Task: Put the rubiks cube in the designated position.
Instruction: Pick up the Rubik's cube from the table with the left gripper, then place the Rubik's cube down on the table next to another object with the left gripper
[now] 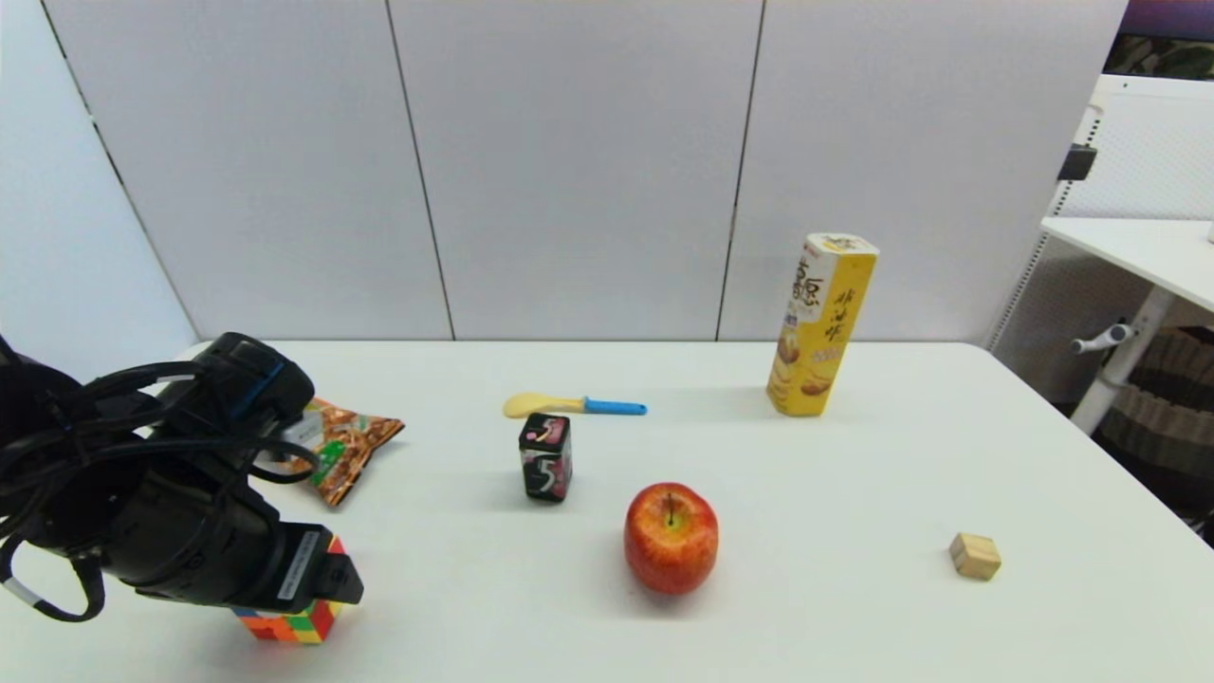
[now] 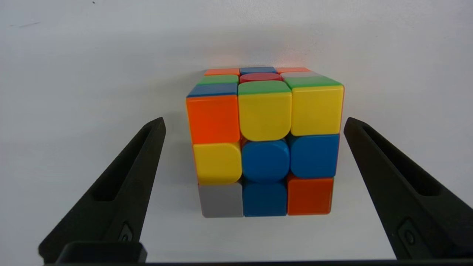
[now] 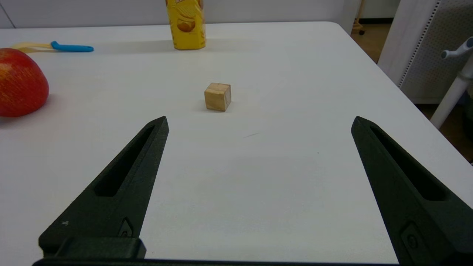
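Overhead, left gripper (image 1: 318,593) hangs over the rubiks cube (image 1: 289,621) at the table's (image 1: 854,617) near-left corner, hiding most of it.

Left wrist: cube (image 2: 264,147) sits on the bare top between spread fingers (image 2: 144,147), neither touching; likely lined up to grasp, or just set down.

Right wrist: right gripper (image 3: 258,127) open, idle, empty, wooden block (image 3: 218,96) beyond.

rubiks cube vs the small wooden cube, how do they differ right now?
Colour: the rubiks cube has scrambled orange, yellow, blue, green, red and grey squares; the wooden cube is plain tan.
Size: the rubiks cube looks clearly bigger than the wooden cube.
Place: the rubiks cube sits near the table's left front, between the fingers of the open left pincer, untouched; the wooden cube sits at right, ahead of the open right pincer.
Both rest on the white table.
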